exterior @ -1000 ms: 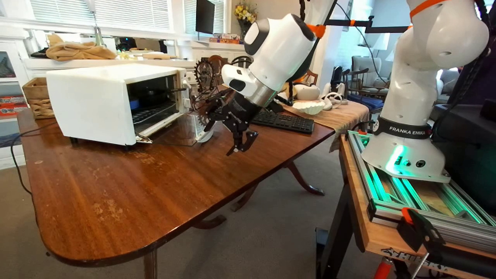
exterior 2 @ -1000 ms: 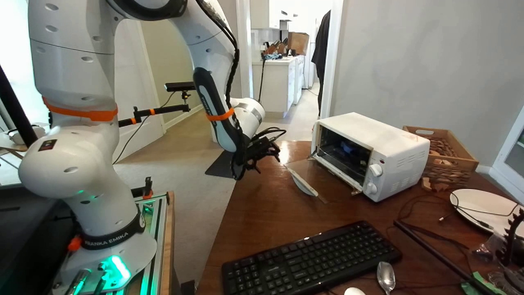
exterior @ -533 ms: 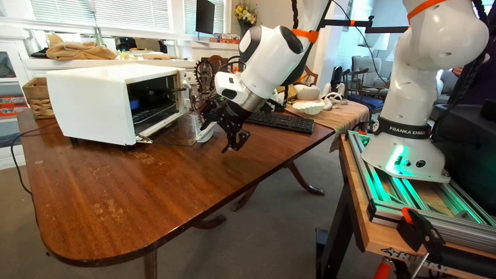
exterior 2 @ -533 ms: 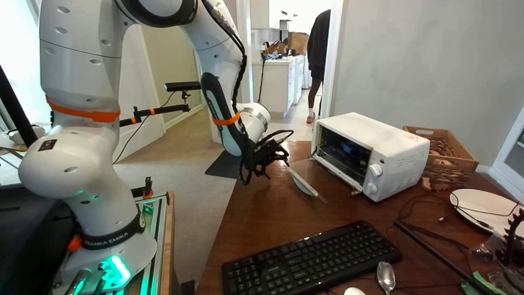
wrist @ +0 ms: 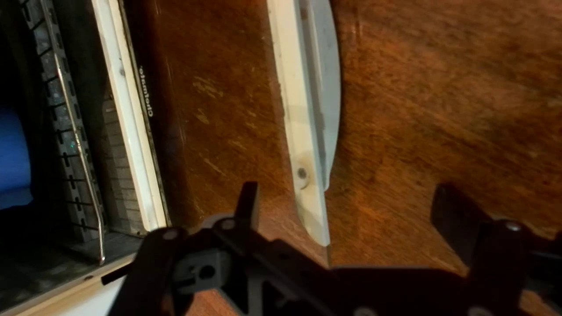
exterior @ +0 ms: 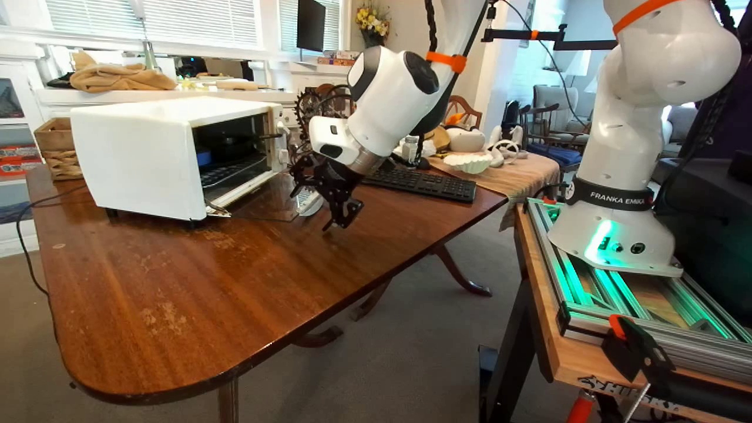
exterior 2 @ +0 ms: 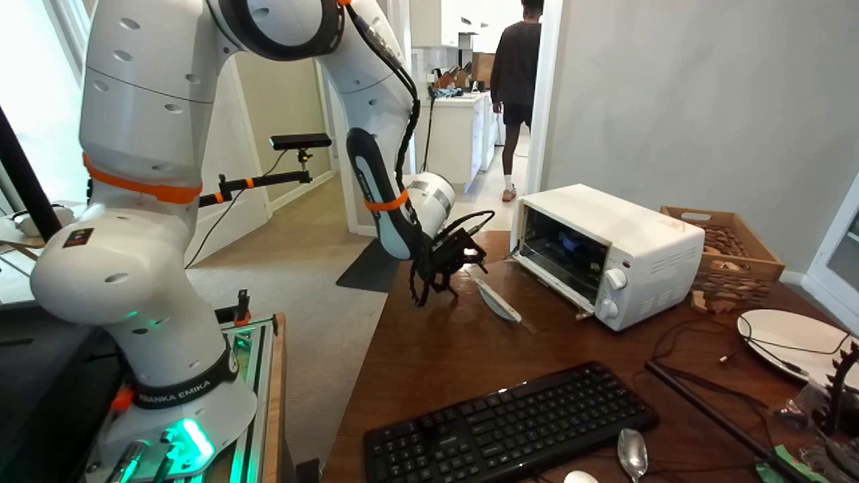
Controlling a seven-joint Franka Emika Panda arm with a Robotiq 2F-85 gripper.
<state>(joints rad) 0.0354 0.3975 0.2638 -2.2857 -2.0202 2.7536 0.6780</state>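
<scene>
The hand [wrist: 347, 191] is hovering over the desk [exterior: 205, 305], fingers [wrist: 247, 204] spread wide, right by the white handle [wrist: 296, 109] on the glass door [wrist: 215, 109] of the toaster oven [exterior: 135, 153]. Door's lying folded open, some blue thing [wrist: 13, 158] is sitting inside the oven, and a black keyboard [exterior 2: 510, 426] is resting on the same desk.

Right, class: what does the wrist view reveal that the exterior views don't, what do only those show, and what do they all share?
Only the wrist view makes out small lettering beside the front edge of the toaster oven and a dark spot on the white handle.

Only the exterior views show the keyboard, the wooden basket and the robot's base.

All share the toaster oven, the blue object inside it, the table, the white handle and the open pincer.
</scene>
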